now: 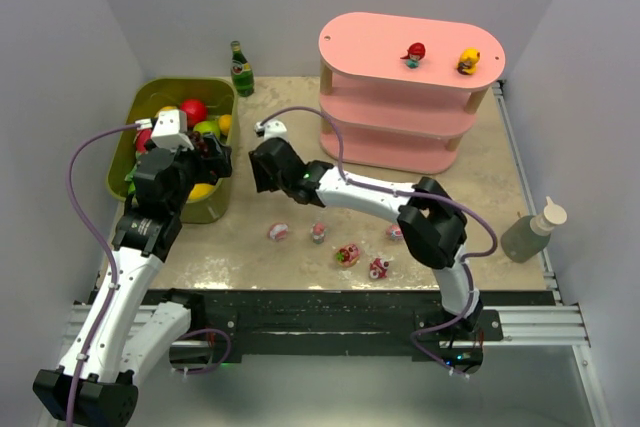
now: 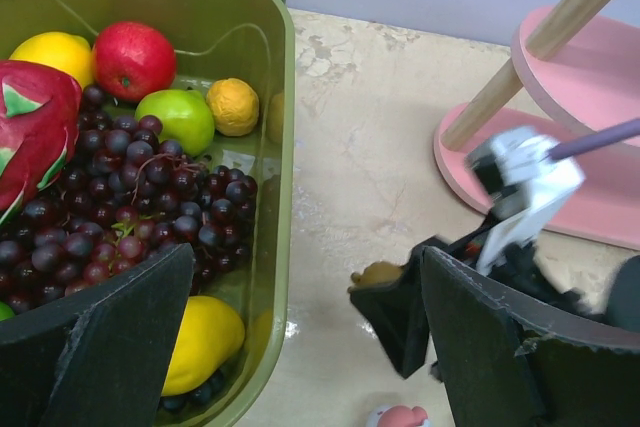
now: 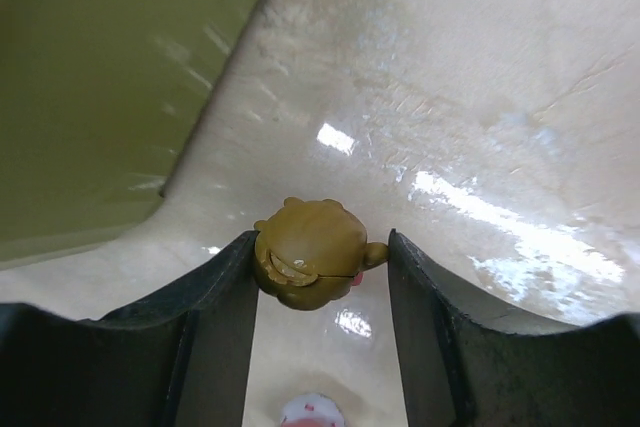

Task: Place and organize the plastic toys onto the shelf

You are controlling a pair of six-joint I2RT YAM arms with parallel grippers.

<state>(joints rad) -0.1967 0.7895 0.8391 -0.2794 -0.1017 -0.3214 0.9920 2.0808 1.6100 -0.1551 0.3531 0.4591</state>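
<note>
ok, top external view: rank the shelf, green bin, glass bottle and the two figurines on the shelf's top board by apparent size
1. pink shelf
2. olive bin
3. green bottle
4. red-haired figurine and yellow figurine: smallest, and they look about alike, so not ranked against each other.

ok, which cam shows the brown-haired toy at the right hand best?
Right wrist: the brown-haired toy sits centre frame, close up, gripped by the right hand. Left wrist shows only a brown sliver beside that hand. In top external the hand hides it.
</note>
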